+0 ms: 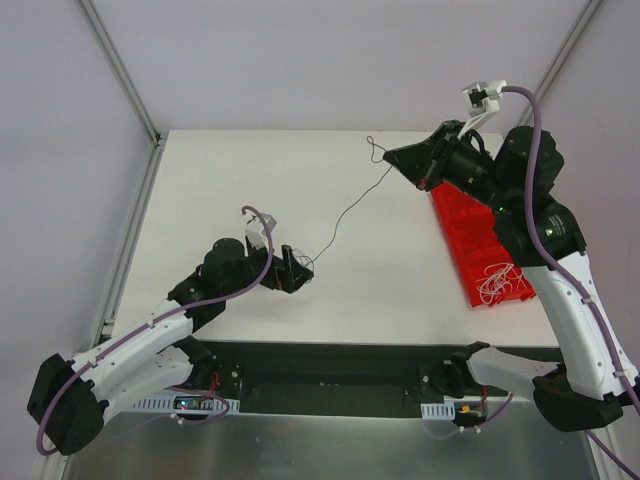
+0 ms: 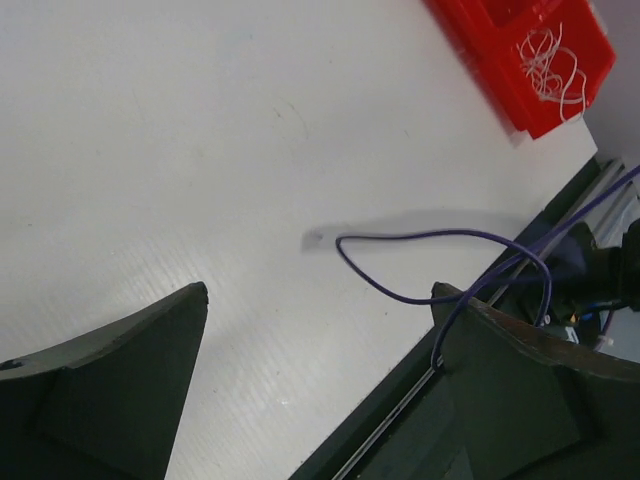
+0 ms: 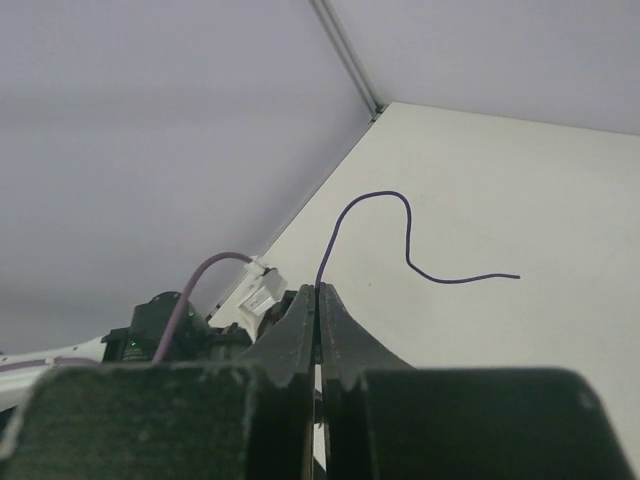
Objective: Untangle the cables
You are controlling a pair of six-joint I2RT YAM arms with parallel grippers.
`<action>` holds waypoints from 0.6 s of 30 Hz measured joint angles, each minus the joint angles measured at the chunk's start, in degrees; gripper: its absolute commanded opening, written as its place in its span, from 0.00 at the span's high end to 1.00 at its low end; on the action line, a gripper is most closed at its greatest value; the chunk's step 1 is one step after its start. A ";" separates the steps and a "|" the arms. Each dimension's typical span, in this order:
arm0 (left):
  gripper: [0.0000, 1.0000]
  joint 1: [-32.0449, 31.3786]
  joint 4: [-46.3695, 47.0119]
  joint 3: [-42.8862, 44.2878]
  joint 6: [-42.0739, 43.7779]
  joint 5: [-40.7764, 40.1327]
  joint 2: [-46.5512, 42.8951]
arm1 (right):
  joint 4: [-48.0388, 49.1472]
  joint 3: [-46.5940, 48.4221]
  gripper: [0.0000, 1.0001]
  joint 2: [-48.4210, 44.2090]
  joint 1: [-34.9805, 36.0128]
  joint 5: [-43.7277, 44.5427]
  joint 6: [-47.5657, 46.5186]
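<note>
**Overhead view:** The left arm (image 1: 150, 340) lies low, stretched across the white table (image 1: 250, 180). The left fingers (image 1: 292, 272) sit at the lower end of a thin dark purple cable (image 1: 345, 215). The right arm (image 1: 545, 235) is raised and bent back leftward. The right fingers (image 1: 400, 157) meet the cable's upper end, near a red plastic bin (image 1: 462, 228) holding pale wire strands (image 1: 497, 282).

**Left wrist view:** The left fingers (image 2: 120, 380) stand wide apart, gripping nothing. The cable (image 2: 430, 235) loops over the table (image 2: 200, 150), running past one finger.

**Right wrist view:** The right fingers (image 3: 295, 330) are pressed together, pinching the cable (image 3: 408, 225), whose free end curls above the table (image 3: 520, 180).
</note>
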 measured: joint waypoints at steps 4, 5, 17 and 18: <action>0.04 0.00 -2.29 -0.07 1.49 -3.93 -3.74 | -0.11 0.00 1.00 -1.60 -0.31 3.19 -1.18; 0.04 0.02 -2.40 -0.07 1.66 -3.61 -3.91 | -0.15 0.00 1.00 -1.92 -0.35 3.65 -1.33; 0.12 0.33 -4.72 10.19 7.74 12.33 1.57 | 0.00 -9.14 1.00 -2.95 -1.40 5.33 -1.46; 0.13 0.33 -5.51 10.19 7.65 11.28 3.26 | -0.61 -8.00 1.00 -2.64 -1.64 5.38 -1.53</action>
